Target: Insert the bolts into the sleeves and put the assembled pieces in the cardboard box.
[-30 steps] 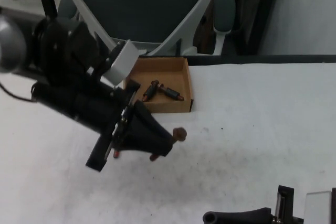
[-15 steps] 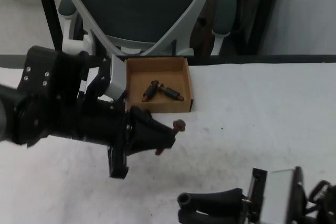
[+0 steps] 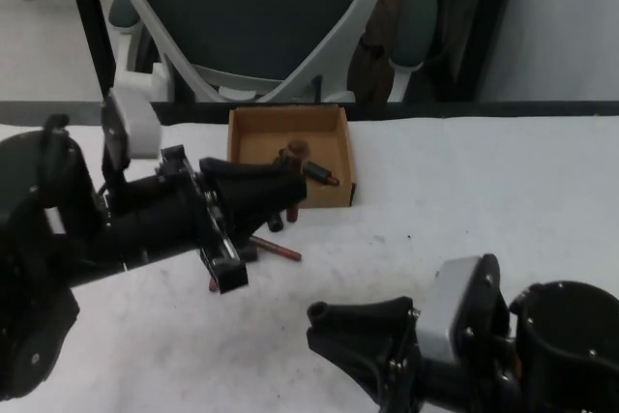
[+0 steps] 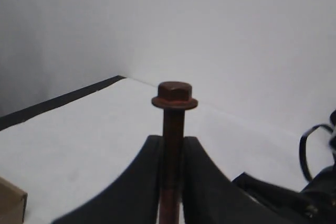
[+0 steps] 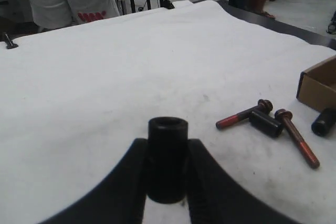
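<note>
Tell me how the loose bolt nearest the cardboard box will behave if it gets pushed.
The bolt looks like rigid metal, so probably stiff and heavy for its size. Its round shank suggests rolling, but the wider flanged head would likely swing it in an arc. The white cloth may damp that.

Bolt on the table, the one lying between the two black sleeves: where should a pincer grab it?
Probably at the bare middle of its shaft, coming straight down and squeezing across it. The bolt lies flat on the table, so only its sides are free. Its head sits close to a black sleeve, so stay toward the red tip.
</note>
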`<state>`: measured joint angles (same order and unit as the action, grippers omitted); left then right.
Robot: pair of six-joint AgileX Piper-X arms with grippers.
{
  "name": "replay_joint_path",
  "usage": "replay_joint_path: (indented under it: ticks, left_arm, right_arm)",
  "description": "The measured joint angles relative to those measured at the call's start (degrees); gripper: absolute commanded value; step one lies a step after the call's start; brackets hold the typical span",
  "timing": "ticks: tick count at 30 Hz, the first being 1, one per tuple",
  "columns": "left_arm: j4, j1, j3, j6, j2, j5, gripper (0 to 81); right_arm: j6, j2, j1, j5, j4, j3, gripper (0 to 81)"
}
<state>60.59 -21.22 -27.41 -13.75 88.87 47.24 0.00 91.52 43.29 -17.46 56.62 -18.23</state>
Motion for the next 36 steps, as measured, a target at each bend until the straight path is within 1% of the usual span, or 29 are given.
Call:
replay_joint_path:
  ticks: [3, 5, 19, 32, 36]
  left_arm:
    - [2.4, 0.0, 0.0, -5.3, 0.0, 1.3, 0.8]
    - [2.9, 0.0, 0.2, -6.7, 0.0, 2.1, 0.8]
    - [3.3, 0.0, 0.3, -8.2, 0.0, 2.6, 0.8]
    - [3.7, 0.0, 0.3, -10.5, 0.0, 2.5, 0.8]
    - [4.2, 0.0, 0.3, -10.5, 0.0, 2.5, 0.8]
  right_arm:
    - [0.0, 0.8, 0.0, -0.5, 0.0, -1.0, 0.3]
    - [0.0, 1.1, 0.0, -0.5, 0.0, -1.3, 0.3]
    - [-4.1, 1.3, -2.4, -0.5, 2.7, -2.7, 0.3]
    - [-5.1, 1.3, -5.3, -0.5, 3.0, -6.8, 0.3]
    - [-5.1, 1.3, -5.4, -0.5, 3.0, -6.8, 0.3]
